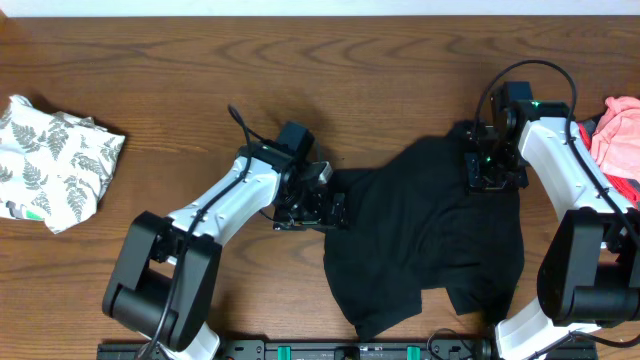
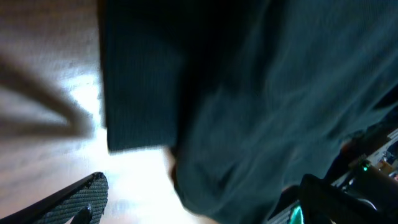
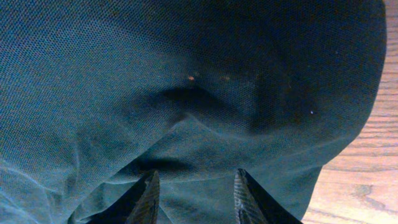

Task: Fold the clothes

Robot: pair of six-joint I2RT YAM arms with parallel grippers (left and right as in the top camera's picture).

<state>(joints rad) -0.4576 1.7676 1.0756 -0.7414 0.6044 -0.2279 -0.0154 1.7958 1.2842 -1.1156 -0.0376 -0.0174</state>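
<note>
Black garment [image 3: 186, 74]: fills the view under right gripper [image 3: 196, 179], fingers narrowly apart astride a fold; grip unclear.
Left gripper [image 1: 335, 210]: fingers wide, at the garment's edge.
Table [image 1: 300, 60]: brown wood grain.

Wooden table [image 1: 300, 60], black garment [image 1: 420, 245], fern-print cloth [image 1: 55, 160], pink cloth [image 1: 622, 130]

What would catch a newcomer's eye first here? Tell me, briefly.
A rumpled black garment sprawls right of centre on the table, with the left hand at its left edge and the right hand on its upper right. A fern-print cloth lies bunched at far left, a pink cloth at far right.
</note>
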